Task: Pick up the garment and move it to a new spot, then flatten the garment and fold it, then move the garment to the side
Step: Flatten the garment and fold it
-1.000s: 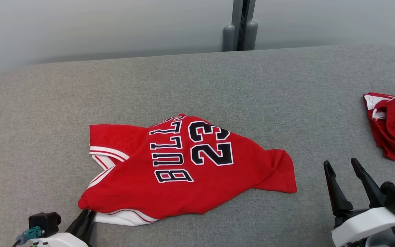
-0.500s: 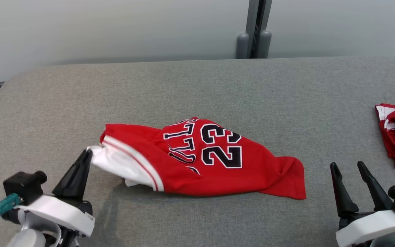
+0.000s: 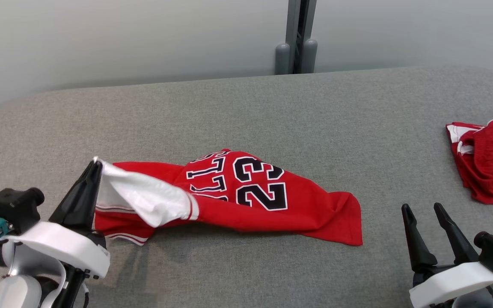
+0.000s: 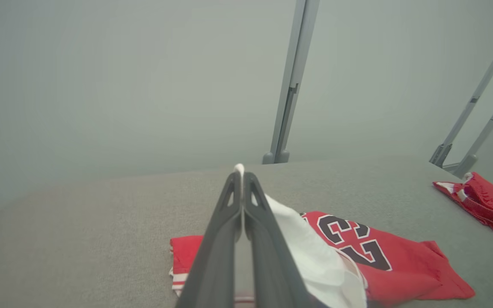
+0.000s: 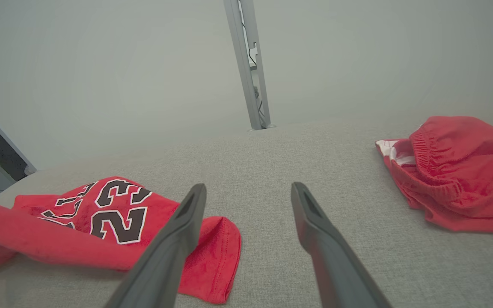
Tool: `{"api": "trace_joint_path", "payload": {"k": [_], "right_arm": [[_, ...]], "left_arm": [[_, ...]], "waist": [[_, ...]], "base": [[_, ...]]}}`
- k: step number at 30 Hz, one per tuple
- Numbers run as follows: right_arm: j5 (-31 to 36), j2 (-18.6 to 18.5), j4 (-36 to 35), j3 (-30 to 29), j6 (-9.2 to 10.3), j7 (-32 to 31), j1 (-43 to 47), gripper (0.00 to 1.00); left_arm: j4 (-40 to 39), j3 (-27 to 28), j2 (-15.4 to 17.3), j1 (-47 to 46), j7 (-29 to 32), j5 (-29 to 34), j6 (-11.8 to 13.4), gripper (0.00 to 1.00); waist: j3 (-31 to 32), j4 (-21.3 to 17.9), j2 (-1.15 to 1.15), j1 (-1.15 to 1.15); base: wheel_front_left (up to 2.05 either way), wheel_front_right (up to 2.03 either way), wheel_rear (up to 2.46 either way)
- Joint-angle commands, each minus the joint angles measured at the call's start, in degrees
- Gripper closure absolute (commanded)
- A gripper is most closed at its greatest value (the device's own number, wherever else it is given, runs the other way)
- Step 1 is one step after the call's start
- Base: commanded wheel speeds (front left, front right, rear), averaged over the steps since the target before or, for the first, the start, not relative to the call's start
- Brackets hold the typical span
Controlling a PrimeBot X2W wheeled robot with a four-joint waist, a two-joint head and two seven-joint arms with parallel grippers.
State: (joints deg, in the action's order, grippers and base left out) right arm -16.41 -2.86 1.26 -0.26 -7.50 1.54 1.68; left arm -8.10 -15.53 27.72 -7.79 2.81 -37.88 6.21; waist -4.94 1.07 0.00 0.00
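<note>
A red jersey (image 3: 250, 201) with the number 23 lies crumpled on a grey padded table (image 3: 246, 107), stretched in a long band between the robot's two grippers. The left gripper (image 3: 95, 164) is clamped tight on one end of the jersey, its dark fingers pressed together over a fold of white lining. That end is raised off the table, and the cloth sags away from the fingertips towards the robot's right. The rest of the jersey rests on the table, so its long axis runs from the left gripper's tips across to the far hem.

That free hem lies ahead of the right gripper (image 3: 422, 209) and off to its inner side, near it but not touching. The right gripper has its fingers spread wide and holds nothing. It is the nearer of the two to the loose end, so spreading the cloth flat would likely call for it to reach forward and inward. A second red garment (image 3: 490, 162) sits bunched on the right gripper's outer side, well apart from the jersey
</note>
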Motion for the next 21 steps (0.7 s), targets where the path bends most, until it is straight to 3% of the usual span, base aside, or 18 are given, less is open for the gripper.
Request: {"api": "trace_joint_path", "payload": {"k": [1,4,12,13,14,21], "right_arm": [[-0.2,-0.17,0.32,0.1,0.01,0.52,-0.72,0.0],[-0.21,-0.23,0.55,0.01,0.02,0.62,-1.2,0.0],[0.4,-0.21,0.72,-1.08,0.01,0.66,-2.49,0.0],[0.43,-0.21,0.74,-1.36,0.01,0.67,-2.52,0.0],[0.5,-0.22,0.77,-1.67,0.01,0.68,-2.44,0.0],[1.74,-0.22,0.63,-3.0,0.02,0.24,-2.51,0.0]], "left_arm": [[2.26,0.62,-0.84,1.27,-0.32,-1.25,0.53,1.0],[9.39,1.72,-2.47,2.72,-1.76,-3.86,0.28,1.0],[27.05,2.69,-6.77,1.15,-8.05,-7.6,-4.45,1.0],[28.33,2.86,-7.13,0.88,-9.06,-7.56,-4.65,0.59],[29.39,2.98,-7.34,0.61,-9.98,-7.34,-4.8,0.0],[30.74,3.5,-7.47,0.18,-15.5,-4.54,-3.73,0.0]], "waist": [[-0.68,-0.51,0.0,0.0],[-1.94,-0.92,0.0,0.0],[-4.41,-0.67,0.0,0.0],[-4.47,-0.46,0.0,0.0],[-4.48,-0.23,0.0,0.0],[-2.69,1.14,0.0,0.0]], "base": [[0.0,0.0,0.0],[0.0,0.0,0.0],[0.0,0.0,0.0],[0.0,0.0,0.0],[0.0,0.0,0.0],[0.0,0.0,0.0]]}}
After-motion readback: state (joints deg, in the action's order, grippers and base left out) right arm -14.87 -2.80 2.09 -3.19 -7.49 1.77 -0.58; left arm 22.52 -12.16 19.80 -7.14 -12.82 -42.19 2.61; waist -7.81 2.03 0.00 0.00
